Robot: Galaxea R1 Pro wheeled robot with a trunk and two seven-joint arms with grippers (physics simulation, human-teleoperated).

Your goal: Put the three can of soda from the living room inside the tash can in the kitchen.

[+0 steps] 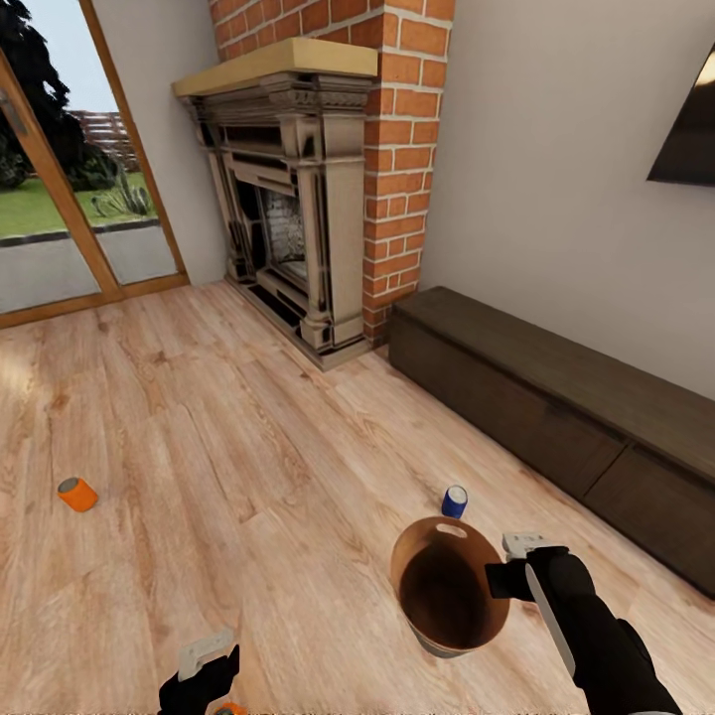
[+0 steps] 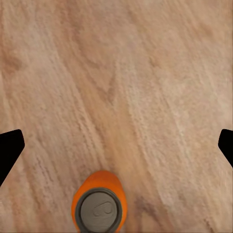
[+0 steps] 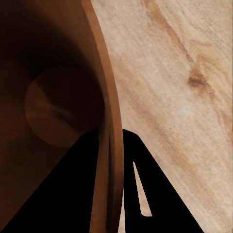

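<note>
Light wood floor (image 1: 248,447) runs to a brick fireplace (image 1: 298,199) and dark cabinet (image 1: 556,417). Right gripper (image 1: 506,576) pinches the brown bin (image 1: 442,586) by its rim, a blue can (image 1: 455,501) just beyond. Left gripper (image 1: 204,670) hangs spread wide above one orange can (image 2: 99,206); another orange can (image 1: 76,494) lies well left.

Right arm reaches forward from lower right of head view, black forearm angled up-left. Right pincer (image 1: 504,576) closed on rim of tash can (image 1: 422,596), one finger inside wall, one outside. Left pincer (image 1: 204,667) low at bottom edge, pointing down, fingers (image 2: 8,148) spread wide apart, nothing between them.
</note>
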